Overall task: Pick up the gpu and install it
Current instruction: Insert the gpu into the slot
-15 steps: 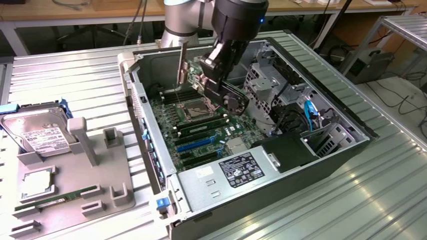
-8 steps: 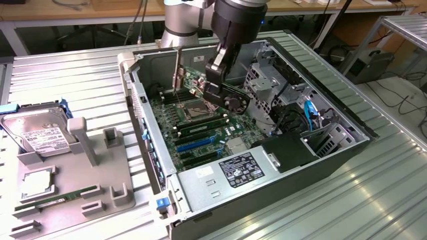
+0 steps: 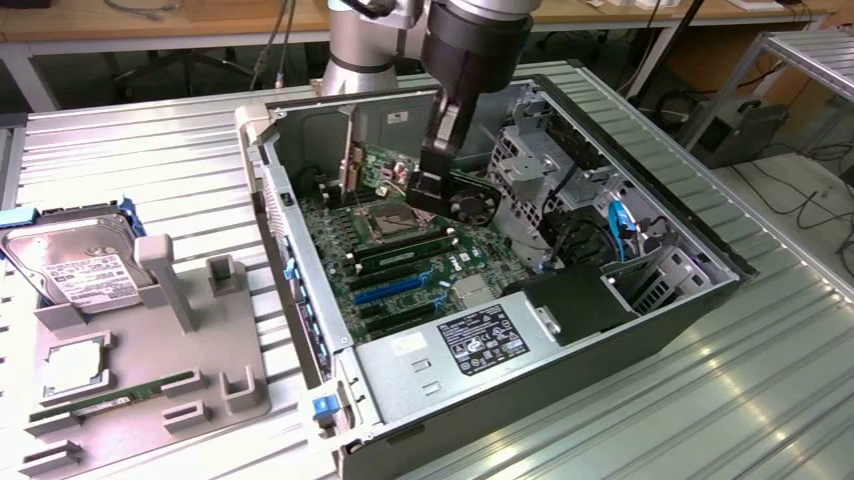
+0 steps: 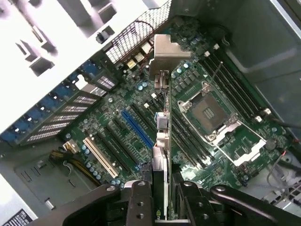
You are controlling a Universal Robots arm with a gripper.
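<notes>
Two fingers (image 4: pixel 140 201) of the tool (image 4: pixel 160 188) clamp the thin dark silver-bracketed gpu (image 4: pixel 161 123) over green motherboard (image 4: pixel 117 123); exterior view adds silver hard drive (image 3: pixel 74 270).

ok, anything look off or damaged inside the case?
Nothing broken or spilled. The gpu hangs edge-on in the gripper above the motherboard slots, not seated. The CPU socket sits bare, with no cooler on it.

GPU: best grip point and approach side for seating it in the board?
Pinch the gpu across its two flat faces at the upper edge, coming from above. It's thin and stands on edge over the motherboard, so the slot edge and the end bracket stay free. The gripper holds it this way.
</notes>
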